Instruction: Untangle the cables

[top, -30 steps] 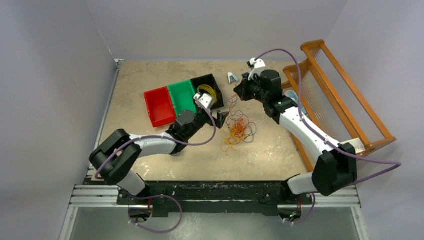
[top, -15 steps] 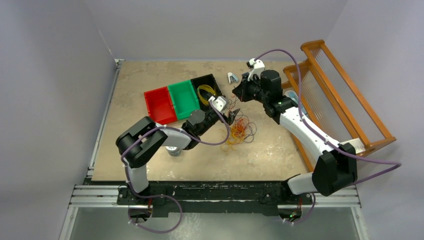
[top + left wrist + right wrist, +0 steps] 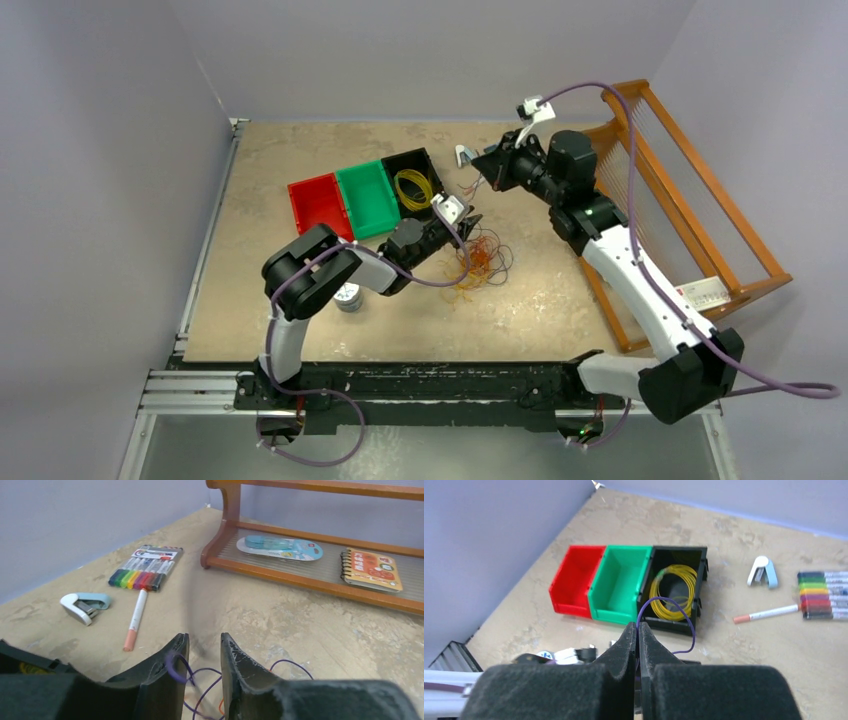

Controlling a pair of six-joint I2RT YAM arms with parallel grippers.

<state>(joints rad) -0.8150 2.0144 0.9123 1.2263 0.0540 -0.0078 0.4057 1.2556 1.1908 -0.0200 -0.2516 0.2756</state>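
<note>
Cables in orange, yellow and dark strands are lying as a loose tangle on the desk, in front of the three bins and between the two arms. The left hand is reaching low over the tangle's far-left edge. Its fingers are standing a little apart with a narrow gap between them, and a purple strand is looping through that gap; I cannot tell whether it is pinched.

The right hand is hanging above the desk beyond the tangle, near the stapler. Its fingers are pressing fully together on a thin purple cable, which is arching up out of the tips in a small loop.

A coiled yellow cable is sitting inside the black bin. The green bin and red bin are standing side by side to its left, touching. A pack of markers and a loose pen are lying beside the wooden rack, which is carrying a spiral notebook.
</note>
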